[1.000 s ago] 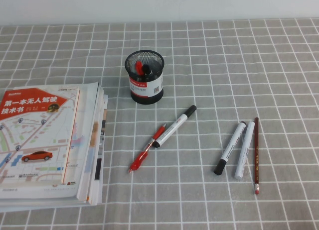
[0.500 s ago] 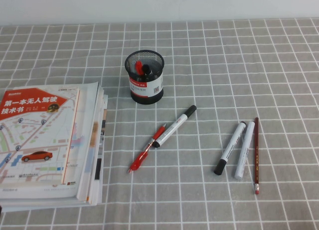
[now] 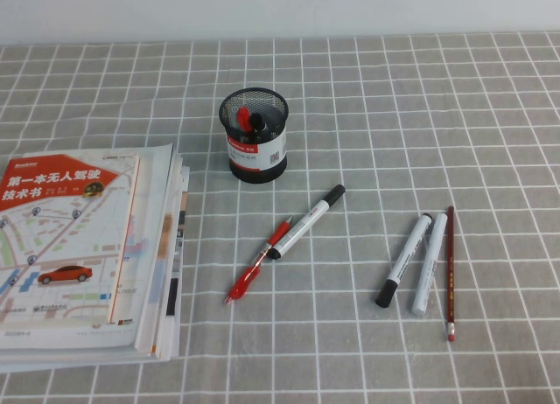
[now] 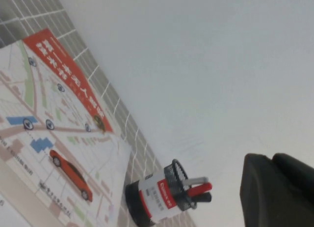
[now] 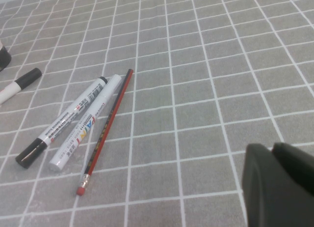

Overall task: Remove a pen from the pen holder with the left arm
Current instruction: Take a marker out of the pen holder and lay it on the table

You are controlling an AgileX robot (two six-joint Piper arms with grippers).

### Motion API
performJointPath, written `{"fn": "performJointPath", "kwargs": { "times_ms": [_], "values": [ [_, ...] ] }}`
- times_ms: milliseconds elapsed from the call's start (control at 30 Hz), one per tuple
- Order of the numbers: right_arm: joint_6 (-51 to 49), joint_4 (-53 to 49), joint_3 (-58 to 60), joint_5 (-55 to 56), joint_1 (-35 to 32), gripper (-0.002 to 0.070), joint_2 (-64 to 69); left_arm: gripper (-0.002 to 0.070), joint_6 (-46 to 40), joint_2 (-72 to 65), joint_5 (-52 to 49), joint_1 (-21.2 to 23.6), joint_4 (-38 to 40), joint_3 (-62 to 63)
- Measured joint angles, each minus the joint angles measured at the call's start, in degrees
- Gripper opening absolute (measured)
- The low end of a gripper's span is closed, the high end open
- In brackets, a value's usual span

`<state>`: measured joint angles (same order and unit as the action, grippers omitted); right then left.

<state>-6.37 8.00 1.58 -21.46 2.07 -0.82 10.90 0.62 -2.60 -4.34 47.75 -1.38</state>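
**Desk:** What is on the table, by count?

**Photographer:** One black mesh pen holder (image 3: 253, 135) stands upright on a grey checked tablecloth (image 3: 455, 98), toward the far middle. Three pens (image 4: 198, 189) poke from its mouth in the left wrist view: one grey, one red, one black. Five writing things lie loose nearer the robot: one red pen (image 3: 254, 266), three markers and one pencil (image 3: 451, 271). One stack of books (image 3: 83, 247) sits at the robot's left.

**Desk:** How do the loose ones lie?

**Photographer:** A black-capped marker (image 3: 306, 221) touches the red pen's upper end, and both lie just in front of the holder. Well apart to the right, a second marker (image 3: 403, 260) and a white marker (image 3: 429, 262) lie side by side, with the pencil just beside them.

**Desk:** Anything hidden?

**Photographer:** The holder's mesh and its red-and-white label hide the pens' barrels. The high view's left edge cuts off the stack.

**Desk:** And the arms?

**Photographer:** The left gripper (image 4: 271, 160) shows only in its own wrist view, jaws clenched on nothing. It looks across the book cover and is well apart from the holder. The right gripper (image 5: 272, 149) is also pressed closed and empty, above bare cloth near the pencil.

**Desk:** Room to move?

**Photographer:** Bare cloth lies behind the holder and to its right, and the books lie near its left. A white wall (image 3: 280, 6) bounds the table's far edge.
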Motion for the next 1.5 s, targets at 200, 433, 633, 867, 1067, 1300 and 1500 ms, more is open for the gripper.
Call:
{"fn": "performJointPath", "kwargs": {
  "times_ms": [200,433,633,867,1067,1300,1500],
  "values": [
    [0.00,0.00,0.00,0.00,0.00,-0.0013,0.00,0.0000,-5.27,0.00,-5.15,0.00,1.38,2.30],
    [0.00,0.00,0.00,0.00,0.00,-0.0013,0.00,0.0000,-31.86,-10.65,-16.02,0.00,-0.53,20.54],
    [0.00,0.00,0.00,0.00,0.00,-0.0013,0.00,0.0004,-47.29,-29.35,-20.31,0.00,-0.44,34.47],
    [0.00,0.00,0.00,0.00,0.00,-0.0013,0.00,0.0278,-72.01,-49.37,-23.38,-1.91,17.75,44.18],
    [0.00,0.00,0.00,0.00,0.00,-0.0013,0.00,0.0444,-90.35,-63.94,-23.38,-8.94,30.53,49.39],
    [0.00,0.00,0.00,0.00,0.00,-0.0013,0.00,0.0458,-99.26,-79.63,-23.83,-11.35,32.15,57.08],
    [0.00,0.00,0.00,0.00,0.00,-0.0013,0.00,0.0459,-105.30,-88.23,-23.96,-11.45,36.11,62.13]
  ]
}}
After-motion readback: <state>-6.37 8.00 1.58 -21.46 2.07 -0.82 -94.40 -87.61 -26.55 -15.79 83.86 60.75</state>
